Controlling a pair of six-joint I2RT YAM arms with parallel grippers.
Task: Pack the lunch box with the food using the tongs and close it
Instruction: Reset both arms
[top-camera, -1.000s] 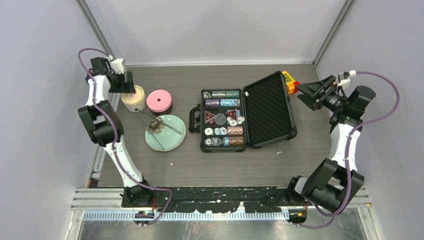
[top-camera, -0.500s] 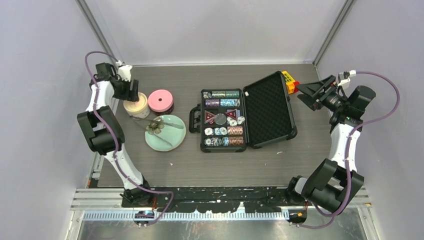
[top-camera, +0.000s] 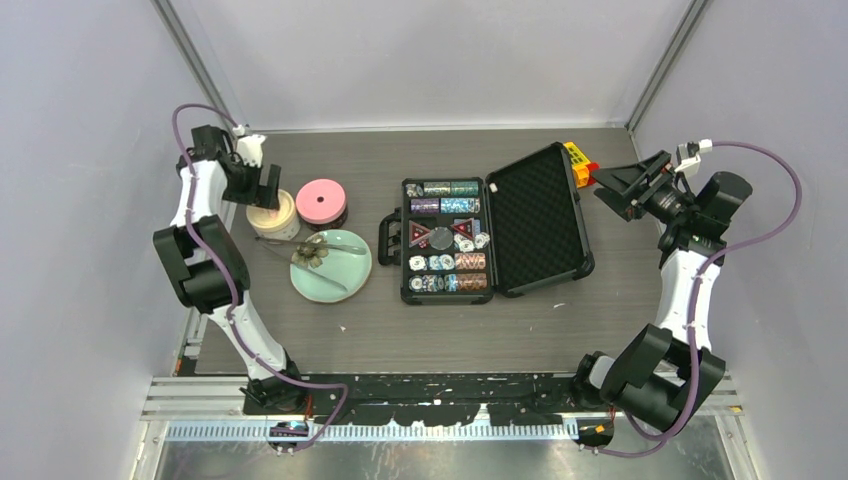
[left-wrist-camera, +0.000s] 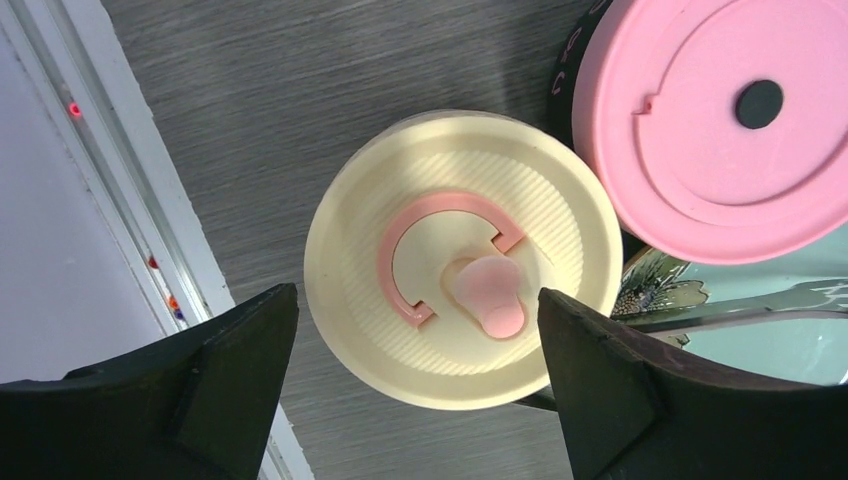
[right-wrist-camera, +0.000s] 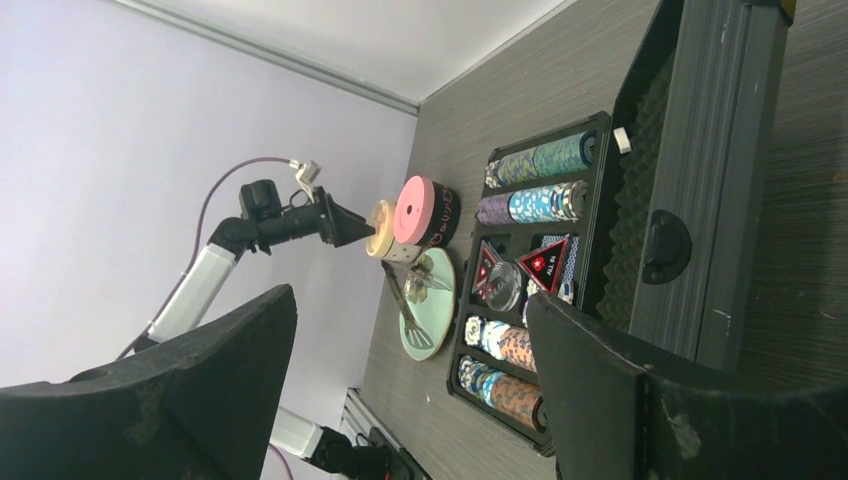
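Note:
The lunch box is two round tubs at the far left. One has a cream lid (top-camera: 273, 214) (left-wrist-camera: 463, 255) with a pink tab. The other is black with a pink lid (top-camera: 320, 203) (left-wrist-camera: 720, 130). Both lids sit on. My left gripper (top-camera: 262, 192) (left-wrist-camera: 417, 295) hovers over the cream lid, open, its fingers apart from the rim on both sides. The grey tongs (top-camera: 312, 252) (left-wrist-camera: 745, 310) (right-wrist-camera: 404, 300) lie across the mint plate (top-camera: 345, 280). No food is in view. My right gripper (top-camera: 622, 188) (right-wrist-camera: 410, 295) hangs open and empty at the far right.
An open black case of poker chips (top-camera: 445, 240) lies mid-table with its foam lid (top-camera: 540, 218) folded out to the right. A yellow and red item (top-camera: 579, 160) sits behind that lid. The left wall rail (left-wrist-camera: 120, 230) runs close to the cream tub.
The left gripper has opened wider above the cream-lidded tub, which shifted slightly nearer beforehand. The right arm has not moved.

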